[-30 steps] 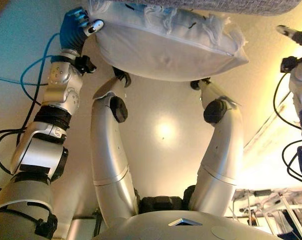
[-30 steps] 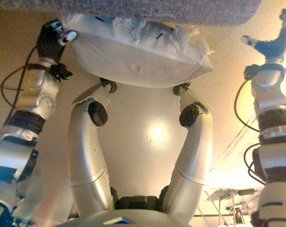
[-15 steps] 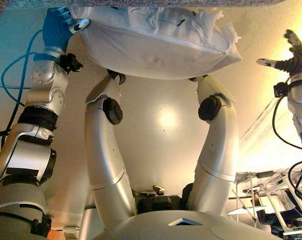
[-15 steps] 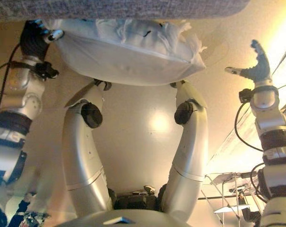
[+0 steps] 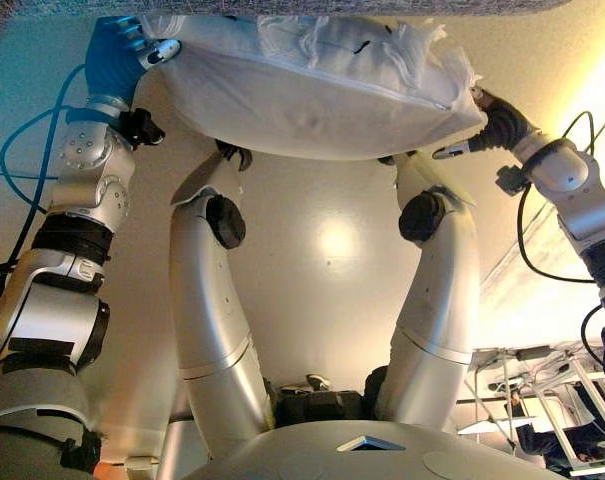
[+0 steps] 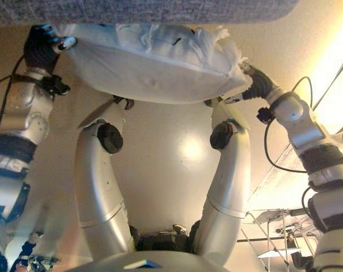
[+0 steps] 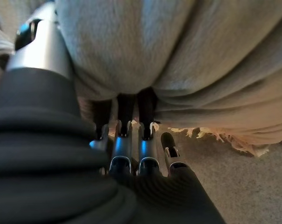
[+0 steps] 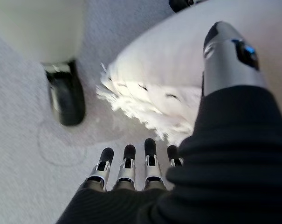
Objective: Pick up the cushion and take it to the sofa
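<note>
A white cushion with a fringed edge lies on the floor just below the grey sofa that runs along the top of the view. My left hand is at the cushion's left end. In the left wrist view its fingers reach under the cushion and its thumb presses on top. My right hand is at the cushion's right end, fingers straight beside the fringe, thumb over the cushion.
The floor is glossy beige. A metal rack stands at the lower right. A dark foot under a pale body stands on the floor close to the cushion's fringed corner.
My right hand has swung in from the far right to the cushion's right end. The left hand and the cushion have stayed put.
</note>
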{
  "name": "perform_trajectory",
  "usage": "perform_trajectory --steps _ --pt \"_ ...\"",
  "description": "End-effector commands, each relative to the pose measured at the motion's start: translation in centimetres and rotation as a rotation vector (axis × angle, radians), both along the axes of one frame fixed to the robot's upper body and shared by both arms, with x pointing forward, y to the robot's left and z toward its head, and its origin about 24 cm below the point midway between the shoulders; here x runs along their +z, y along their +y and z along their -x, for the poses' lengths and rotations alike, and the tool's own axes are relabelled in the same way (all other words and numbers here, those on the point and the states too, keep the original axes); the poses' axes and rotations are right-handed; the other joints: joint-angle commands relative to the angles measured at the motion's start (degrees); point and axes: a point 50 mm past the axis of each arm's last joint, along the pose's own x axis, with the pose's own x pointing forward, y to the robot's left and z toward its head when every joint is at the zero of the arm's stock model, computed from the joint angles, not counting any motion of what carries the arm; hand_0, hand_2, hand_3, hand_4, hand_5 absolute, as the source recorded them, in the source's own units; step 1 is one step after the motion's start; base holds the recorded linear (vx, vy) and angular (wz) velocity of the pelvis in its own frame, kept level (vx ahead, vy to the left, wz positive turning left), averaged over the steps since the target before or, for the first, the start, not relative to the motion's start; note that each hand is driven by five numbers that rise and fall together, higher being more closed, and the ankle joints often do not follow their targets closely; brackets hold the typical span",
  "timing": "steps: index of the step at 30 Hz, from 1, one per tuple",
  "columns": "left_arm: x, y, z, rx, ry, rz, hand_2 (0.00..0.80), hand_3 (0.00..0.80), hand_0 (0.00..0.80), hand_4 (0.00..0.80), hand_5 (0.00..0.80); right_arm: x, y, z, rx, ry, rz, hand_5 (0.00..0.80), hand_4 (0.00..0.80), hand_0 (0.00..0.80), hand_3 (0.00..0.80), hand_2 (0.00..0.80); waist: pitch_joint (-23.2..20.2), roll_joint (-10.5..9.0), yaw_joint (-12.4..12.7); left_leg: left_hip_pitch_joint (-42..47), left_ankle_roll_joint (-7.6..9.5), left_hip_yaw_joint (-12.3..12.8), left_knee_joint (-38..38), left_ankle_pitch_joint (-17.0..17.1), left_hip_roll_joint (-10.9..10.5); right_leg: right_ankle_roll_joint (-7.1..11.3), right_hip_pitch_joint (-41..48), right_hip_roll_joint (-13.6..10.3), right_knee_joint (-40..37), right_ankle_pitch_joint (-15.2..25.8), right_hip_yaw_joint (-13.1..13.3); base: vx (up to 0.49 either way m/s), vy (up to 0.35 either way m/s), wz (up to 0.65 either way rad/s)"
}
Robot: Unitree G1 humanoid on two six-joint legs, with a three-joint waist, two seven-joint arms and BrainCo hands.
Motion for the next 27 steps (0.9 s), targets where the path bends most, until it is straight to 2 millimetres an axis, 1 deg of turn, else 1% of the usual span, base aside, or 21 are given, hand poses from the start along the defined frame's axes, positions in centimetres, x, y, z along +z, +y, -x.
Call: perform_trajectory --steps 1,2,4,7,9,11,14,16,18,19,20,21,22,27 --pt "-0.6 -1.5 0.2 -0.052 -0.043 0.096 0.000 0.000 0.000 0.000 0.000 0.5 -1.0 0.8 -0.028 -0.043 0.132 0.000 0.000 0.000 0.000 0.000 -0.4 1.93 1.0 1.7 -10.55 -8.1 -6.3 1.6 5.9 8.55 0.6 -4.1 -4.4 4.7 5.1 -0.060 0.043 0.03" --pt "-0.4 -1.6 0.2 -0.056 -0.050 0.101 0.000 0.000 0.000 0.000 0.000 1.0 -0.8 0.8 -0.027 -0.076 0.147 0.000 0.000 0.000 0.000 0.000 -0.4 1.96 0.9 1.7 -9.91 -7.4 -8.0 3.4 5.6 7.87 0.6 -4.1 -6.2 6.3 4.6 -0.002 0.041 0.04" --pt "-0.4 -1.8 0.2 -0.065 -0.053 0.103 0.000 0.000 0.000 0.000 0.000 1.3 -0.5 0.7 -0.022 -0.115 0.169 0.000 0.000 0.000 0.000 0.000 -0.4 2.29 1.0 1.7 -9.87 -7.5 -8.0 3.3 5.5 7.95 0.6 -4.1 -6.3 6.3 4.8 -0.034 0.040 0.06" --pt "-0.4 -2.6 0.0 -0.085 -0.056 0.105 0.000 0.000 0.000 0.000 0.000 2.3 0.1 0.4 -0.038 -0.232 0.166 0.000 0.000 0.000 0.000 0.000 -0.4 3.06 1.1 1.7 -9.92 -7.5 -8.1 3.0 5.3 8.17 0.6 -4.1 -6.4 6.2 5.0 -0.007 0.038 0.03" --pt "-0.3 -3.2 -0.3 -0.105 -0.053 0.109 0.000 0.000 0.000 0.000 0.000 3.1 0.6 -0.1 -0.060 -0.321 0.144 0.000 0.000 0.000 0.000 0.000 -0.4 3.87 1.3 1.7 -9.89 -7.6 -8.3 2.6 5.1 8.29 0.6 -3.9 -6.5 5.9 5.4 -0.005 0.053 0.02" --pt "-0.3 -4.1 -0.6 -0.127 -0.054 0.116 0.000 0.000 0.000 0.000 0.000 4.1 1.5 -0.7 -0.072 -0.392 0.123 0.000 0.000 0.000 0.000 0.000 -0.4 4.98 1.5 1.7 -9.91 -7.4 -8.9 2.5 5.1 8.34 0.6 -4.0 -7.0 5.6 5.6 -0.007 0.074 0.04" --pt "-0.2 -5.4 -0.9 -0.162 -0.066 0.130 0.000 0.000 0.000 0.000 0.000 5.2 3.0 -1.4 -0.044 -0.436 0.113 0.000 0.000 0.000 0.000 0.000 -0.4 6.34 1.7 1.7 -9.86 -7.0 -10.1 2.3 4.9 8.33 0.6 -4.0 -7.9 5.4 5.9 -0.006 0.076 0.13" --pt "-0.2 -6.1 -1.0 -0.184 -0.075 0.144 0.000 0.000 0.000 0.000 0.000 5.6 3.9 -1.7 -0.024 -0.442 0.112 0.000 0.000 0.000 0.000 0.000 -0.4 7.04 1.7 1.7 -9.84 -6.7 -10.6 2.4 4.9 8.27 0.6 -4.1 -8.4 5.3 5.9 0.008 0.069 0.25" --pt "-0.2 -7.0 -1.0 -0.223 -0.084 0.152 0.000 0.000 0.000 0.000 0.000 5.7 4.5 -1.9 -0.017 -0.434 0.060 0.000 0.000 0.000 0.000 0.000 -0.4 7.60 1.8 1.7 -9.76 -6.4 -11.0 2.5 4.9 8.19 0.6 -4.2 -8.8 5.5 5.9 0.011 0.054 0.14" --pt "-0.3 -7.4 -1.0 -0.234 -0.087 0.152 0.122 0.122 0.122 0.122 0.122 5.7 4.6 -2.1 -0.022 -0.423 0.042 0.000 0.000 0.000 0.000 0.000 -0.4 7.80 1.8 1.7 -9.78 -6.4 -11.1 2.4 4.9 8.15 0.6 -4.3 -8.9 5.5 6.0 0.007 0.042 0.07" --pt "-0.3 -7.7 -0.9 -0.249 -0.092 0.150 0.800 0.800 0.800 0.800 0.800 5.6 4.8 -2.2 -0.020 -0.408 0.040 0.273 0.273 0.273 0.273 0.273 -0.4 7.95 1.8 1.7 -9.73 -6.3 -11.1 2.5 4.9 8.12 0.6 -4.3 -9.0 5.6 6.0 0.004 0.036 0.07" --pt "-0.5 -7.9 -0.9 -0.258 -0.090 0.151 0.800 0.800 0.800 0.800 0.800 5.4 4.8 -2.3 -0.019 -0.392 0.036 0.596 0.596 0.596 0.596 0.596 -0.4 8.00 1.8 1.7 -9.73 -6.3 -11.1 2.6 4.9 8.08 0.6 -4.3 -9.0 5.7 6.0 0.004 0.028 0.06" --pt "-0.7 -8.1 -0.9 -0.272 -0.089 0.152 0.800 0.800 0.800 0.800 0.800 4.9 4.9 -2.4 -0.015 -0.359 0.016 0.800 0.800 0.800 0.800 0.800 -0.4 8.00 1.8 1.7 -9.66 -6.2 -11.2 2.7 4.8 8.00 0.6 -4.4 -9.1 5.8 6.0 0.003 0.014 0.04" --pt "-1.1 -8.5 -0.9 -0.271 -0.062 0.129 0.800 0.800 0.800 0.800 0.800 3.8 4.9 -2.6 -0.002 -0.278 -0.019 0.800 0.800 0.800 0.800 0.800 -0.4 7.47 2.0 1.7 -9.50 -6.3 -10.9 3.2 4.9 7.96 0.6 -4.5 -8.6 6.3 6.0 -0.007 -0.005 0.06"
